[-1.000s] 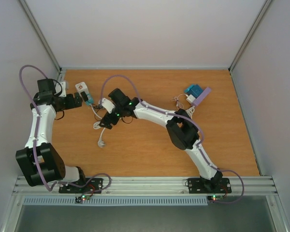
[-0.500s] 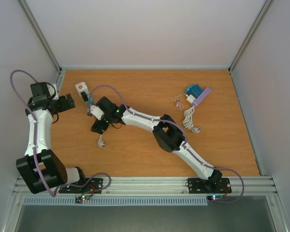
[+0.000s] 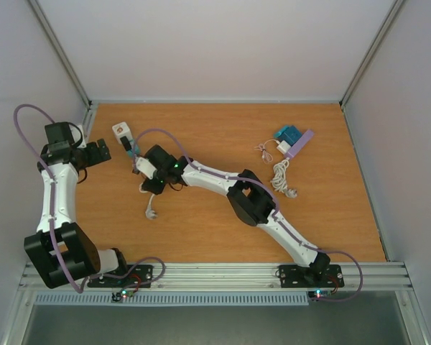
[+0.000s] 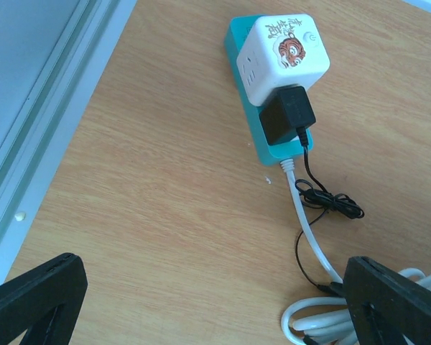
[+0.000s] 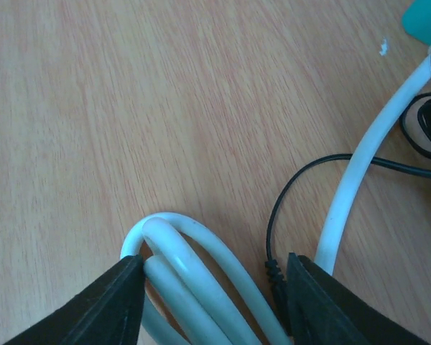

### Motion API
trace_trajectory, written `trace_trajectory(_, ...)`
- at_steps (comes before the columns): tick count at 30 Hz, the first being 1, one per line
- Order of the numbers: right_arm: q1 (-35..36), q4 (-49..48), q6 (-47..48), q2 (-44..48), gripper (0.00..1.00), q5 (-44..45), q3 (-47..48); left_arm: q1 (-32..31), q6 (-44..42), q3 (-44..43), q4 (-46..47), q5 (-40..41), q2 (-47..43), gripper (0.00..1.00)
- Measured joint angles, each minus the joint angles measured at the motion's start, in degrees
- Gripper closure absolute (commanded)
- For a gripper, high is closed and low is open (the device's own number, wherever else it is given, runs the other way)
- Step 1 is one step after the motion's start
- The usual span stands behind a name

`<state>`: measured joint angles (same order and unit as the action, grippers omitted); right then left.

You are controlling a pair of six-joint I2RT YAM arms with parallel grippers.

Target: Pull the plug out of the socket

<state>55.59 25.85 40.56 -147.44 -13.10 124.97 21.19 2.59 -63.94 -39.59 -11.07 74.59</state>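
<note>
The right gripper (image 5: 214, 291) has its jaws half-closed, pinching the coiled white cable (image 5: 190, 262), with a thin black wire (image 5: 271, 215) against one finger. The left gripper (image 4: 215, 305) hangs spread wide, touching nothing. The black plug (image 4: 289, 115) sits in the white cube socket (image 4: 284, 54).

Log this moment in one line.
black plug: in socket cube | left fingers: open, clear | right fingers: astride white cable, grip unclear

The wooden table (image 3: 223, 230) carries a teal socket strip (image 4: 233, 50), coiled white cable (image 5: 194, 273) and a purple adapter (image 3: 299, 144).
</note>
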Motion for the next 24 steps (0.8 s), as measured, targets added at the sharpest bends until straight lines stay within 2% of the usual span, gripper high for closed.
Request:
trace_trajectory(5,0.0,-0.3,2.4,3.9,0.53,1.0,-6.3,0.0,0.0,-0.4,-0.1,0.4,0.4,0.00)
trace_trajectory(12,0.0,-0.2,5.7,12.0,0.53,1.6,-19.1,0.0,-0.3,-1.0,0.0,0.4,0.7,0.00)
trace_trajectory(24,-2.6,-5.3,10.2,29.6,0.53,1.0,-47.5,0.0,-5.9,-1.0,-0.1,-5.1,0.1,0.00)
